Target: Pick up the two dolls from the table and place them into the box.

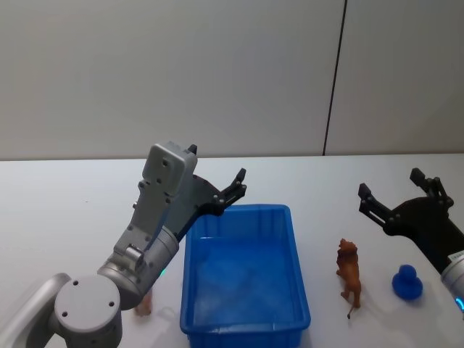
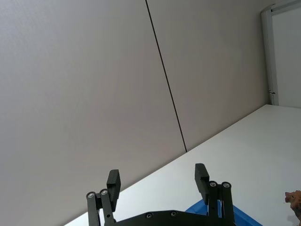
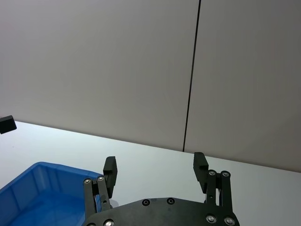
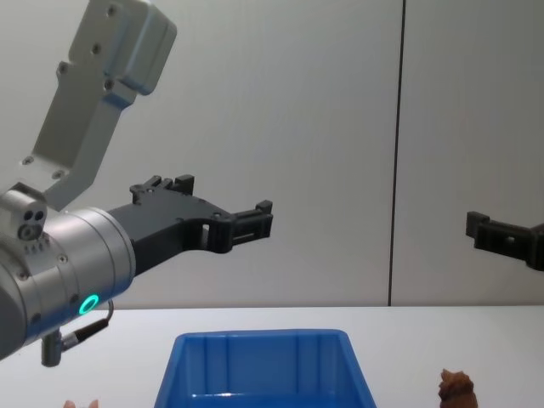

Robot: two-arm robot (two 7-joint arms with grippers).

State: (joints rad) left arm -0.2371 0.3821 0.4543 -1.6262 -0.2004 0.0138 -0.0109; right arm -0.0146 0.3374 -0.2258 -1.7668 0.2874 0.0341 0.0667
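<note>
No doll has been picked up yet, so the job looks like it is just starting. The blue box (image 1: 243, 323) sits on the white table (image 1: 65, 217), and I see no doll inside it. The reddish-brown doll (image 1: 349, 270) stands on the table just to the right of the box. The peach doll (image 1: 144, 304) is on the table by the box's near left corner, partly hidden behind the left arm. A small blue toy (image 1: 407, 283) sits farther right. The left gripper (image 2: 157, 182) is up in the air over the far left side of the box. Its fingers are wide apart and hold nothing. The right gripper (image 3: 155, 165) is up in the air too, to the right, with its fingers wide apart and nothing in them. I think each arm should go down to the doll on its own side and close on it.
</note>
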